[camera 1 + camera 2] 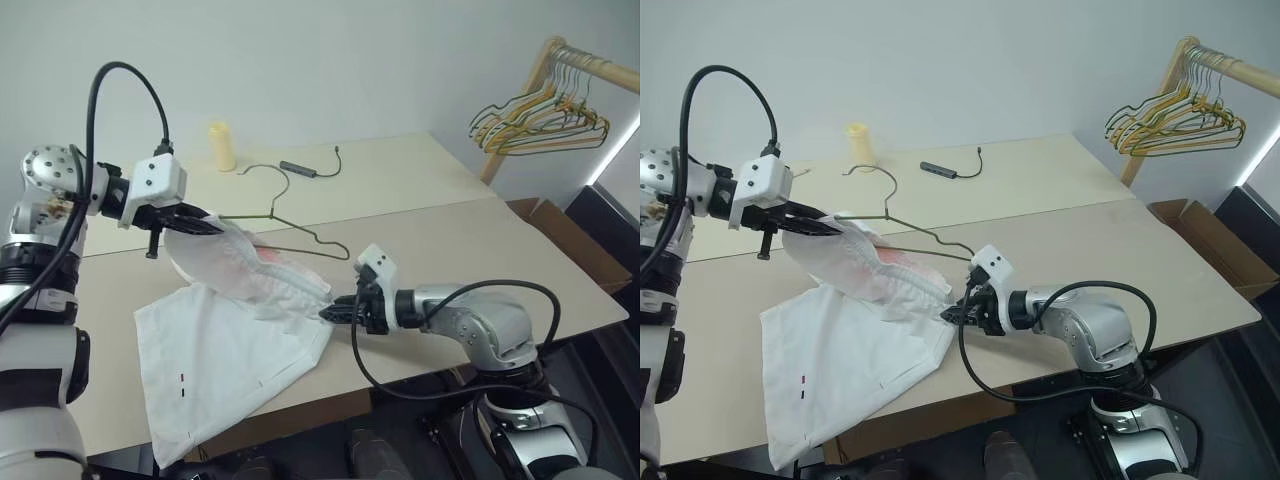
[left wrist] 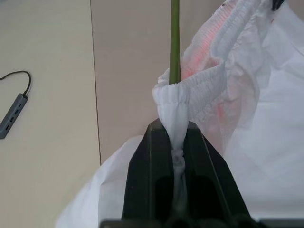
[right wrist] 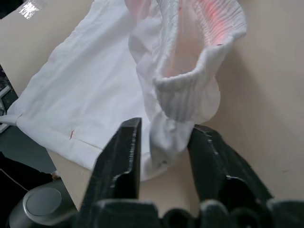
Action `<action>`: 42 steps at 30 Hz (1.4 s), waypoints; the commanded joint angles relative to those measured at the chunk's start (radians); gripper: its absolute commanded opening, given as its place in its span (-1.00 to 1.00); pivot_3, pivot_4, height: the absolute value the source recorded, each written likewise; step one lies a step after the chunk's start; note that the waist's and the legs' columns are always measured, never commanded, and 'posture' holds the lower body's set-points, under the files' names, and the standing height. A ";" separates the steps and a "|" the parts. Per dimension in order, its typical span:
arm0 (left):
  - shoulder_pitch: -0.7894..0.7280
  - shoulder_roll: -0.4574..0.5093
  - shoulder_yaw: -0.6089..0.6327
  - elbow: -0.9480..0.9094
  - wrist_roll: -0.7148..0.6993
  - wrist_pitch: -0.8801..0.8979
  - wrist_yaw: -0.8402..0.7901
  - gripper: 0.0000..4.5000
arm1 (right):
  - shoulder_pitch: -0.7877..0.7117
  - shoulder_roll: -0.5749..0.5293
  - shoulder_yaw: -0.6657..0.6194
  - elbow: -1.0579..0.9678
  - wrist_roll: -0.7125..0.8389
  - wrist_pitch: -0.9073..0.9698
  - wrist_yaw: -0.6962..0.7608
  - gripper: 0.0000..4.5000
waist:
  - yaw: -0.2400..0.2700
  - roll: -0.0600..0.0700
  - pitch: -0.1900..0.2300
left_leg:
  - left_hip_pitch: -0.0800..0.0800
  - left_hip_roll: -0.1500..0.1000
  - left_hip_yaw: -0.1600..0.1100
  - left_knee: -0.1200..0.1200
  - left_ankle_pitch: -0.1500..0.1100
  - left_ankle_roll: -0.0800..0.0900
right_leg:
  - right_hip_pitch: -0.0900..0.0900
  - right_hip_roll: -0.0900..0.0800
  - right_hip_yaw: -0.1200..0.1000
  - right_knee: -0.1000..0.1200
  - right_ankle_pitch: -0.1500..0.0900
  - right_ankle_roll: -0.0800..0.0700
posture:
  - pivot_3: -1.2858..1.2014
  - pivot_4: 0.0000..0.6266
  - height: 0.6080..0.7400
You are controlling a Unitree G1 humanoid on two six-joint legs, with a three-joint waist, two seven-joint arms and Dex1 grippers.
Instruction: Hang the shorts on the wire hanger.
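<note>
On the beige desk (image 1: 480, 250), one pair of white soft fabric shorts (image 1: 230, 350) with a faint pink-red print lies partly spread, lower part flat near the front edge, with small dark marks on the flat part. Waistband end is lifted off the desk. One thin dark olive-green wire hanger (image 1: 285, 225) sits behind and above the shorts, hook curled toward the back of the desk; one end of it goes into the bunched waistband. Left wrist view shows the green wire (image 2: 174, 42) running right into the gathered elastic.

Left gripper (image 1: 205, 224), two black fingers, clamped tight on a fold of the waistband, holding it raised above the desk. Right gripper (image 1: 335, 311) is low over the desk at the other end of the waistband; its two fingers (image 3: 121, 156) stand apart with the ribbed waistband between them, and I cannot tell if they actually pinch it.

Other things: one pale yellow cylindrical bottle (image 1: 221, 146) upright at the back of the desk, one dark grey slim adapter with a cable (image 1: 300, 169) near it, well apart from the shorts. One wooden clothes rail (image 1: 560, 60) at the far right carries one bunch of yellow, green and tan hangers (image 1: 535, 125). One open brown cardboard box (image 1: 570, 240) sits past the desk's right side.
</note>
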 commanded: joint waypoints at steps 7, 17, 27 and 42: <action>0.012 0.028 0.034 -0.074 -0.103 0.054 -0.016 -1.00 | -0.019 -0.030 -0.021 0.086 -0.009 -0.057 -0.029 -0.98 | -0.011 0.000 0.000 | 0.000 0.000 0.000 0.000 0.000 0.000 | 0.000 0.000 0.000 0.000 0.000 0.000 | -0.10 -1.00 1.00; 0.064 0.066 0.009 -0.144 -0.156 0.091 -0.016 -1.00 | -0.127 -0.120 -0.115 0.289 -0.019 -0.144 0.011 -0.98 | -0.019 0.000 0.000 | 0.001 0.000 0.000 -0.001 0.000 0.000 | 0.001 0.000 0.000 -0.001 0.001 0.001 | -0.09 -1.00 1.00; 0.100 0.042 0.023 -0.150 -0.090 0.088 -0.002 -1.00 | -0.117 -0.212 -0.078 0.249 -0.065 -0.286 0.077 -0.98 | -0.019 0.000 0.000 | 0.000 0.000 0.000 0.000 0.000 0.000 | 0.001 0.000 0.000 -0.001 0.001 0.001 | -0.09 -1.00 1.00; 0.063 -0.031 0.046 -0.152 -0.034 0.067 0.040 -1.00 | -0.324 -0.298 0.134 0.088 -0.300 -0.493 0.154 -0.98 | -0.026 0.000 0.000 | 0.001 0.000 0.001 0.000 0.000 0.000 | 0.000 0.000 0.001 -0.001 0.001 0.001 | -0.11 -1.00 1.00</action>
